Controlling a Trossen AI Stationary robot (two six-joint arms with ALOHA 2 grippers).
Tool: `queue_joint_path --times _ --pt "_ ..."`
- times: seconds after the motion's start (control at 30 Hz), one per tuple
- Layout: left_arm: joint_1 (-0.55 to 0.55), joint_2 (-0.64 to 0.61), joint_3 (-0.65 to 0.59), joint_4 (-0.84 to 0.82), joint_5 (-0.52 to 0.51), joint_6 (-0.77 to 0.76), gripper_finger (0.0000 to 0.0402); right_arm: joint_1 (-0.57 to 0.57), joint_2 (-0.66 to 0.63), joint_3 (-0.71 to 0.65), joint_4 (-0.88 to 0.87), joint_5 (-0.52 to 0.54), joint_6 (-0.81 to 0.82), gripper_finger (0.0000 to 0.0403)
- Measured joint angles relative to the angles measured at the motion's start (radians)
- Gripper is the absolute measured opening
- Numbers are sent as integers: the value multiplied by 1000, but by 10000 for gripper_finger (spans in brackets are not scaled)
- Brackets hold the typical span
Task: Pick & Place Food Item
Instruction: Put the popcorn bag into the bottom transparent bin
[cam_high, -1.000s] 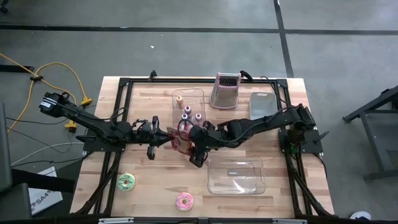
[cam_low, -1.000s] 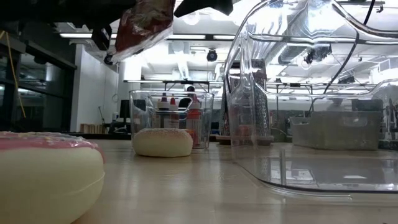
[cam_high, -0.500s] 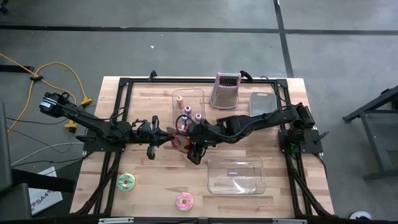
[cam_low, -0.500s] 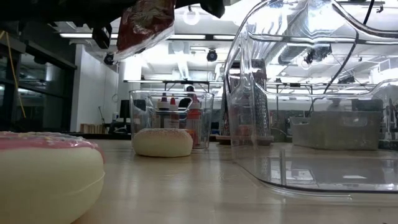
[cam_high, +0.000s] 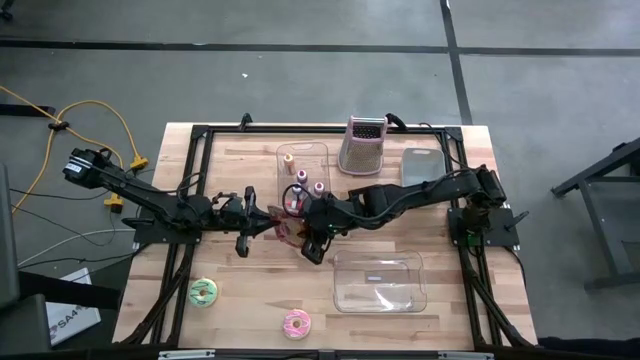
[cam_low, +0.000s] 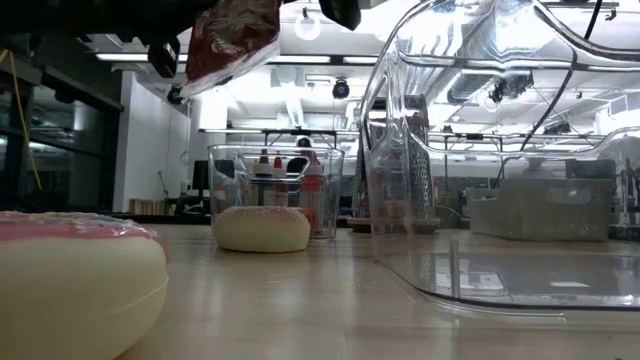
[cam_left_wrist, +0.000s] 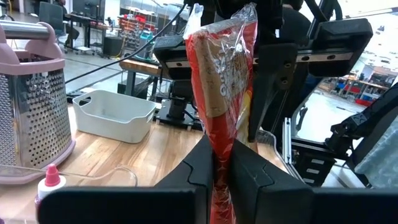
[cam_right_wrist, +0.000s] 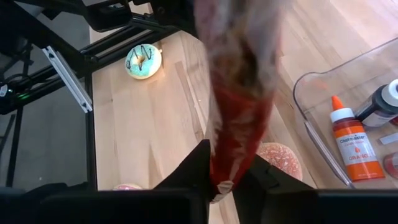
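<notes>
1. L pincer clenched on the red snack bag; fingers pinch the bag's lower edge, bag upright in left wrist view.
2. R pincer also closed on the same bag, clamping one end; bag fills the gap between its fingers.
3. So the bag is held by both pincers at once, mid-tabletop, off the surface. Low view shows it hanging high, tilted.
4. Both arms meet at centre in high view: L pincer from the left, R pincer from the right.
5. Just behind the bag: clear bin w/ small bottles; orange bottle seen in R wrist view.
6. Pink grater at the far edge, white tray right of it.
7. Empty clear container near side, right of centre, apart from the bag.
8. Green donut and pink donut on the tabletop near edge, well apart from the pincers.
</notes>
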Motion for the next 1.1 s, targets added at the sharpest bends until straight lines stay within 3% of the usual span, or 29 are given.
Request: queue_joint_path --times 0.2,0.63,1.1 --pt "0 0 0 -1 0 -1 30 0 0 0 0 -1 0 12" --pt "0 0 0 -1 26 -28 35 0 0 0 0 -4 0 11" --pt "0 0 0 1 39 -29 126 0 0 0 0 -4 -1 10"
